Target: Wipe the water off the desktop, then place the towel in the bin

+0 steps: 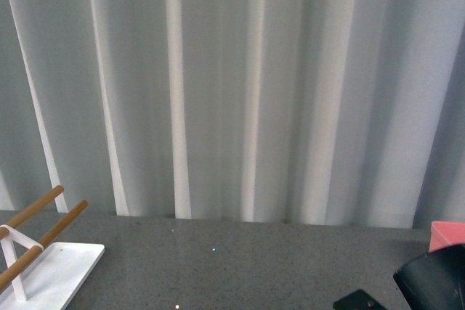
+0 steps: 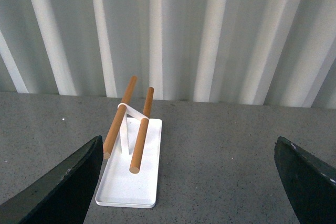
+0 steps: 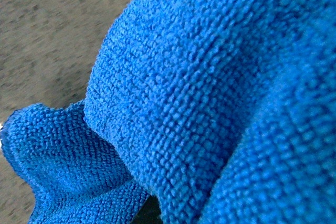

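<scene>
Where looped blue towel (image 3: pixel 199 103) bunches, matte desktop (image 3: pixel 47 24) shows; left gripper (image 2: pixel 187 145) spread wide.

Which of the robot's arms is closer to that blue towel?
Right. The towel fills the right wrist camera's picture, so it sits very close to that arm. The left pincer hangs open facing the white rack, with no towel in its view.

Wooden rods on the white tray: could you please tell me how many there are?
2. Both sit over the white tray at the desktop's left side: one rod further left, the other rod beside it. The left wrist view shows no more.
</scene>
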Tool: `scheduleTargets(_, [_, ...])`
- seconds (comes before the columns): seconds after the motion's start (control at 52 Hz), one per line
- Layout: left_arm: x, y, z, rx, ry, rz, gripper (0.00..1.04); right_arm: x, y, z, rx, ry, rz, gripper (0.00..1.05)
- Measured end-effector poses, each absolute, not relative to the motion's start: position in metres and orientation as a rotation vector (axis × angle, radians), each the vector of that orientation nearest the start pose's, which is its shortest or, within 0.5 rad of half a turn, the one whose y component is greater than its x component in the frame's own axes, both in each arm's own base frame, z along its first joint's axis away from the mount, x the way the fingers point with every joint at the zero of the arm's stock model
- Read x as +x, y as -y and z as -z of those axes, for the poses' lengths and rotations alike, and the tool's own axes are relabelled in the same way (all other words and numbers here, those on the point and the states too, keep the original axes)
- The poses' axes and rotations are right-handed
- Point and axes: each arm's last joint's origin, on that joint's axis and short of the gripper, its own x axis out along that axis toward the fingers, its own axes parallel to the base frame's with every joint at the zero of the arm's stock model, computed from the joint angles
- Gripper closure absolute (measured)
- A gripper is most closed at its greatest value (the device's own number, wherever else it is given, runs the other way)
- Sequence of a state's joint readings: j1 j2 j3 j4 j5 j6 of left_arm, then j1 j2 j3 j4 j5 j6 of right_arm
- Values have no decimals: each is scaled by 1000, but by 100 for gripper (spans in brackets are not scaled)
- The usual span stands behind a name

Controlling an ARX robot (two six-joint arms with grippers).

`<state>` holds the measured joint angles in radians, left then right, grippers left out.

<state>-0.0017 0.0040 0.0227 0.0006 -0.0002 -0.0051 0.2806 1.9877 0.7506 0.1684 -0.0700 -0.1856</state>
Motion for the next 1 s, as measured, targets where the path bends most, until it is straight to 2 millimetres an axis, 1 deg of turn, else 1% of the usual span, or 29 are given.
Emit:
scheduleTargets(0.115, [97,0,-171,-5,19,2,7,322,-89,-49,-315,-1030,-361,99])
scheduleTargets(0.173, [97,0,-171,-5,19,2,7,330,-91,-49,-334,-1023,-349,99])
scheduleTargets(0.25, [97,0,-171,-5,19,2,7,349,-103,-52,-369,-1001,-339,99])
scheduleTargets(0.269, [97,0,-171,-5,19,2,7,350,-105,-53,-371,-996,-340,99])
scheduleTargets(0.288, [97,0,-171,-5,19,2,7,355,-111,-54,-377,-991,-348,99])
scheduleTargets(0.385, [97,0,-171,-5,19,2,7,364,-127,-58,-386,-967,-374,99])
scheduleTargets(0.462, [97,0,-171,-5,19,2,7,369,-146,-64,-390,-942,-408,99])
scheduleTargets(0.558, [97,0,-171,-5,19,2,7,368,-167,-68,-388,-925,-450,99])
scheduleTargets(0.635, [97,0,-171,-5,19,2,7,364,-184,-70,-390,-914,-492,99])
scheduleTargets(0.731, [97,0,-171,-5,19,2,7,350,-208,-69,-397,-915,-552,99])
scheduleTargets(0.788, [97,0,-171,-5,19,2,7,343,-217,-67,-393,-919,-585,99])
scheduleTargets(0.904, [97,0,-171,-5,19,2,7,328,-224,-63,-375,-937,-625,99])
scheduleTargets(1.0, [97,0,-171,-5,19,2,7,314,-222,-59,-359,-954,-636,99])
